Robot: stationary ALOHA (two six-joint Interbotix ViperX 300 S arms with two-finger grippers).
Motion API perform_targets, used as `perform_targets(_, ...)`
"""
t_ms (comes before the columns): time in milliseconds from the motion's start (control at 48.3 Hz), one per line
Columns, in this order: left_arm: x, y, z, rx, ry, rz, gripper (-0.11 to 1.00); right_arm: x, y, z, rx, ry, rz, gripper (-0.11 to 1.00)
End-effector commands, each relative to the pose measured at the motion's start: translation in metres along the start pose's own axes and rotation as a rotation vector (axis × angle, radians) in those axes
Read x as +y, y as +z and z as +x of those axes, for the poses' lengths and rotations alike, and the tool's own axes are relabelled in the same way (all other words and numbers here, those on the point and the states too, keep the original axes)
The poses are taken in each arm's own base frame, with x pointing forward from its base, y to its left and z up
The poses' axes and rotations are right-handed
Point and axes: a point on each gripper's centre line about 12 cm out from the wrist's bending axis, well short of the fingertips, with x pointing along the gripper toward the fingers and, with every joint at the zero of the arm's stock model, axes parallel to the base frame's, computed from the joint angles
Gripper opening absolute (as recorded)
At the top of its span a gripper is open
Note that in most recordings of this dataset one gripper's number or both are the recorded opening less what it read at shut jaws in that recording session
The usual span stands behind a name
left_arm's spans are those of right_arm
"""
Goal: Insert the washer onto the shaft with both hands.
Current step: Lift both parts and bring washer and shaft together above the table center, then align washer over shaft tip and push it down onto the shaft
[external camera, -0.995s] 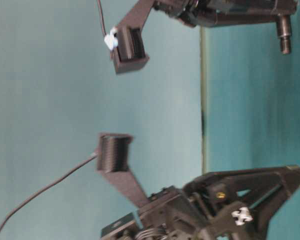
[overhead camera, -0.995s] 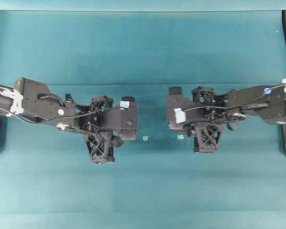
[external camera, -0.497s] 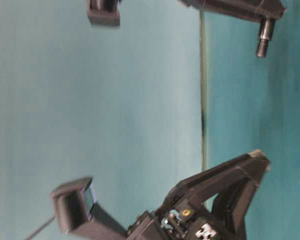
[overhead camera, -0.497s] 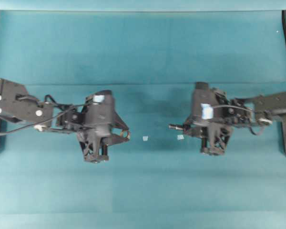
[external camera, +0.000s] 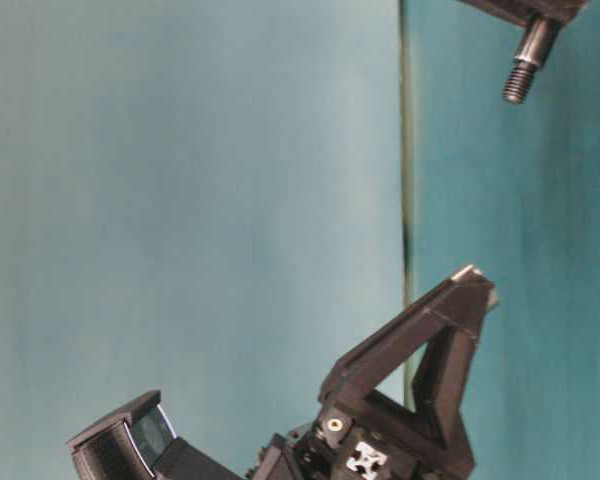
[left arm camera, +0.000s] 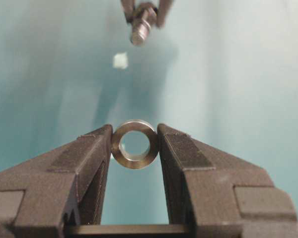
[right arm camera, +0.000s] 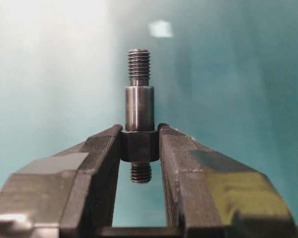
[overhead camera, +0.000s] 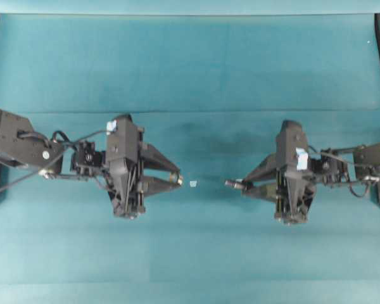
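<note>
Washer and shaft held facing each other above the teal table

The left gripper (left arm camera: 135, 145) pinches the washer (left arm camera: 134, 144), a thick silvery ring whose round hole shows the table (overhead camera: 190, 69) through it. The right gripper (right arm camera: 140, 146) clamps the shaft (right arm camera: 139, 111) by its dark hexagonal collar, smooth grey barrel and threaded tip pointing out toward the washer, well apart. A pale tape scrap (overhead camera: 193, 183) lies on the table between them.
</note>
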Motion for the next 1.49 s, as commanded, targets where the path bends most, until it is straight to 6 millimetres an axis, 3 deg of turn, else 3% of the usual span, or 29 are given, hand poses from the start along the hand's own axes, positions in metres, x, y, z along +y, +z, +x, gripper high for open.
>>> perform_targets(0, -0.010, 0.007, 0.005, -0.027, -0.026, 0.000, 0.37, 0.007, 0.002, 0.002, -0.017, 0.021, 0.005, 0.00)
perform_targets(456, -0.018, 0.012, 0.012, -0.071, -0.052, -0.029, 0.37, 0.019, 0.004, 0.020, -0.064, 0.057, 0.024, 0.00)
perform_targets(1471, -0.019, 0.016, 0.033, -0.107, -0.057, -0.033, 0.37, 0.023, 0.018, 0.030, -0.164, 0.081, 0.022, 0.00)
